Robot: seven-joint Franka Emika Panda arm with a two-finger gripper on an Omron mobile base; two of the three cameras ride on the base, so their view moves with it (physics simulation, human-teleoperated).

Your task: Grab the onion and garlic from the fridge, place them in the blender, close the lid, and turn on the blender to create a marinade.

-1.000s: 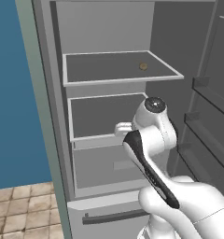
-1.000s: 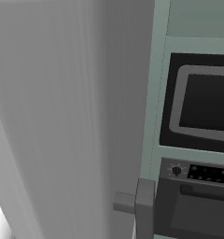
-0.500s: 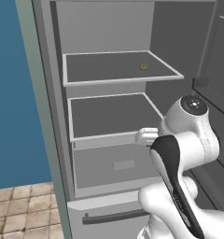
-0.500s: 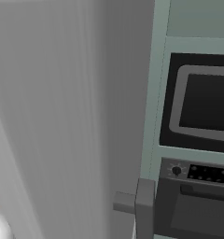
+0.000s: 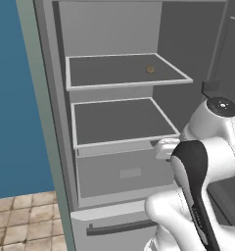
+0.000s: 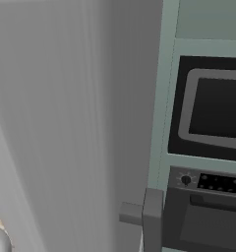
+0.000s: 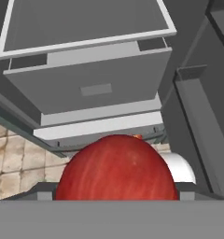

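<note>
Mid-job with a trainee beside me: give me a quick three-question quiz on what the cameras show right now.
1. True or false: the garlic lies on the lower shelf of the fridge.
2. What sits between the fingertips of the claw?
3. The fridge is: A) open, with its shelves in view; B) shut.

Key: 1. False, it lies on the upper shelf. 2. The onion. 3. A.

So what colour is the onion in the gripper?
Red-orange with faint pale streaks; the onion shows best in the hand view.
</note>
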